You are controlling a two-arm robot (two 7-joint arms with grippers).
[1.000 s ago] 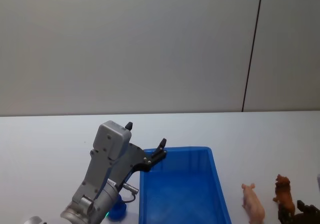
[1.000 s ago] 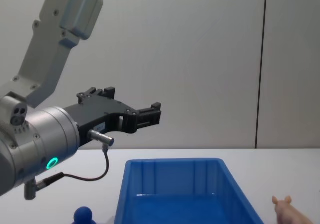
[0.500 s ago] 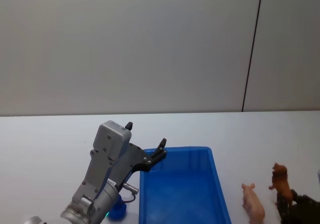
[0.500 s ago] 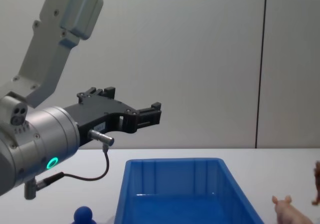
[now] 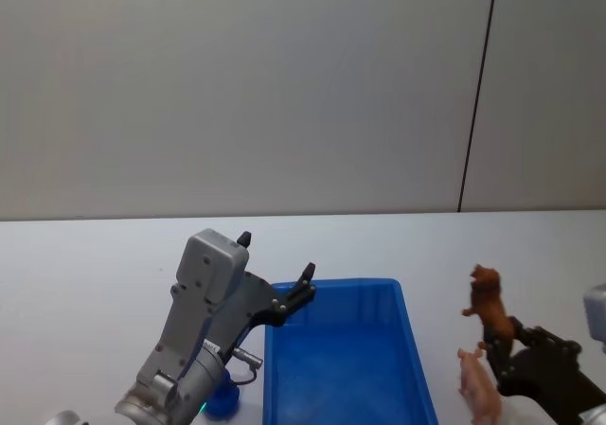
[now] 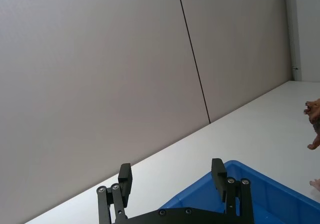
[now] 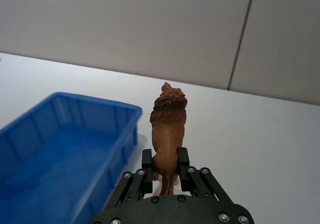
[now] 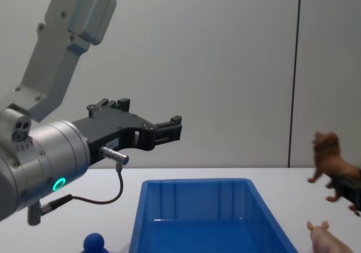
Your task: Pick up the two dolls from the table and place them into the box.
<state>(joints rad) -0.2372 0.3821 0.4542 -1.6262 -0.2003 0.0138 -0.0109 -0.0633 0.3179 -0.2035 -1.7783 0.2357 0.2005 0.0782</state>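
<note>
One brown doll [image 5: 488,304] hangs clamped in our right gripper [image 7: 165,160], lifted right of the box [image 5: 341,359] to clear its wall; the pink doll [image 5: 479,389] lies on the table [image 5: 95,255] below; our left gripper [image 6: 171,169] hovers parted, idle.

My left gripper [image 6: 171,173] hung above the near corner of the blue box [image 6: 280,199], its two black fingers [image 6: 125,177] spread well apart. The box sat on the white table [image 6: 240,139]. The brown doll [image 6: 314,123] showed upright at the frame's edge, apart from the box.
</note>
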